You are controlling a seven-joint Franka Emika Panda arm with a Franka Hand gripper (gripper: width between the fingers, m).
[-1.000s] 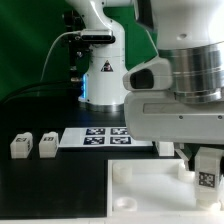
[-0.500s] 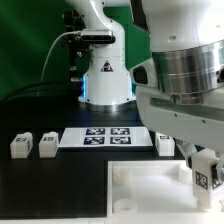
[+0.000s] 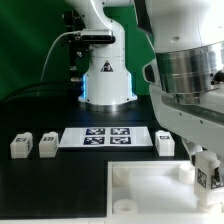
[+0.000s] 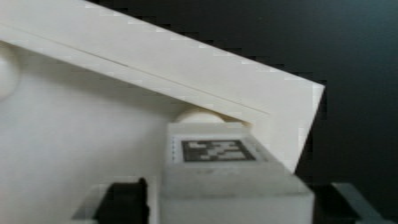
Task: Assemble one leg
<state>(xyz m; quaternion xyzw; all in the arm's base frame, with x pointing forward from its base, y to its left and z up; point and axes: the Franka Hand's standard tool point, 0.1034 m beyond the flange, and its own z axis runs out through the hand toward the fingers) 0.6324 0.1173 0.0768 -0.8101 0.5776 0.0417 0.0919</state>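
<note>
My gripper point(image 3: 206, 166) is shut on a leg point(image 3: 205, 179), a small white block with a black-and-white tag, at the exterior view's right. It holds the leg upright over the right near corner of the white tray point(image 3: 140, 186). In the wrist view the leg point(image 4: 217, 160) sits between the dark fingers point(image 4: 121, 200) of my gripper point(image 4: 222, 202). Its far end is right at a round corner socket point(image 4: 205, 116) of the tray point(image 4: 89, 120). I cannot tell whether the leg touches the socket.
Two more legs point(image 3: 20, 146) point(image 3: 46, 146) lie at the exterior view's left, and a third point(image 3: 165, 143) lies beside the marker board point(image 3: 105, 136). The robot base point(image 3: 105, 75) stands behind the board. The arm's big wrist hides the right side of the scene.
The gripper has turned, and the held leg has stayed over the tray's corner. The loose legs have not moved.
</note>
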